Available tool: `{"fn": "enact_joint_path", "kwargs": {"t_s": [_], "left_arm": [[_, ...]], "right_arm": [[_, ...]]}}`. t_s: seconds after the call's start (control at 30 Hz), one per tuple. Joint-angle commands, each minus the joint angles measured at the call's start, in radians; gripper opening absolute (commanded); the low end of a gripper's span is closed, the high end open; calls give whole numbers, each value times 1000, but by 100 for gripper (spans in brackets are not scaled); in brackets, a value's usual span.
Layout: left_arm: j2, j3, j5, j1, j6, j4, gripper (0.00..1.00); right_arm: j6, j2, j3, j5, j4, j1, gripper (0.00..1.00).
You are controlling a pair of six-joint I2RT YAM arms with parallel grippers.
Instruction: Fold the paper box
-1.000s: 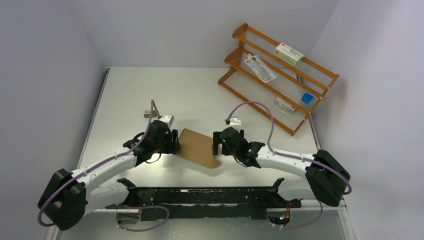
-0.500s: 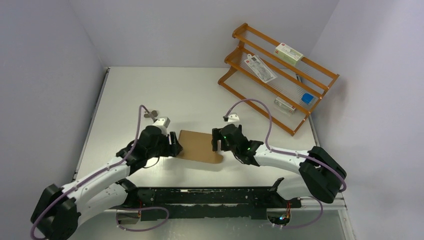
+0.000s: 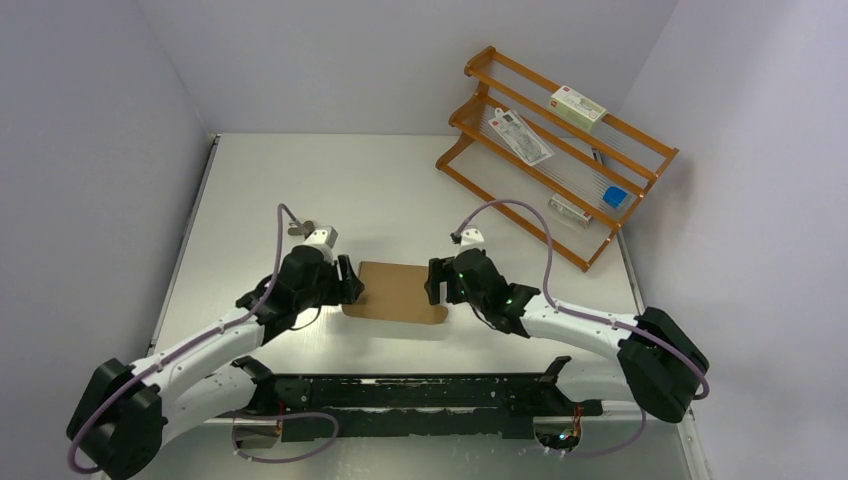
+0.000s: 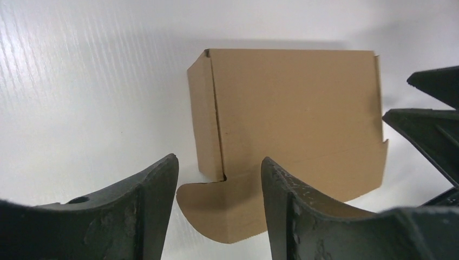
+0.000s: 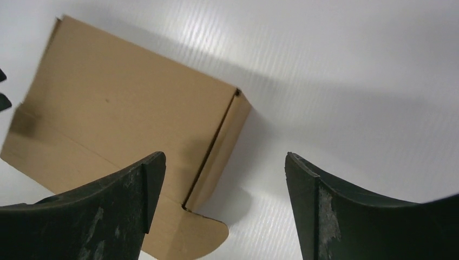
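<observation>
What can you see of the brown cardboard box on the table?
The paper box is brown cardboard, folded into a low closed rectangle, flat on the white table. A narrow side wall shows at each end, and a round-cornered lip juts along its near edge. The left fingers and right fingers stand open at its ends, apparently not touching.

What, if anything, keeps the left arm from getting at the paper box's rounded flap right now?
Likely nothing, so yes: the left fingers stand open right at the paper box, its rounded flap jutting out above the table, seen between them. The right fingers sit at the opposite end.
</observation>
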Motion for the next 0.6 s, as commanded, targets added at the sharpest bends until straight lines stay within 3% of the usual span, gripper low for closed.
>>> {"fn": "enact_joint_path", "kwargs": {"t_s": [0.0, 0.23, 0.47, 0.57], "left_arm": [[46, -25, 39, 11, -9, 94, 60], [89, -65, 73, 11, -25, 193, 40], [123, -3, 36, 20, 15, 186, 39], [88, 25, 12, 37, 23, 153, 47]], "right_arm": [[40, 30, -54, -61, 62, -3, 81], [17, 88, -63, -67, 140, -3, 66], [-79, 136, 20, 9, 117, -12, 64], [-142, 93, 61, 25, 52, -10, 68]]}}
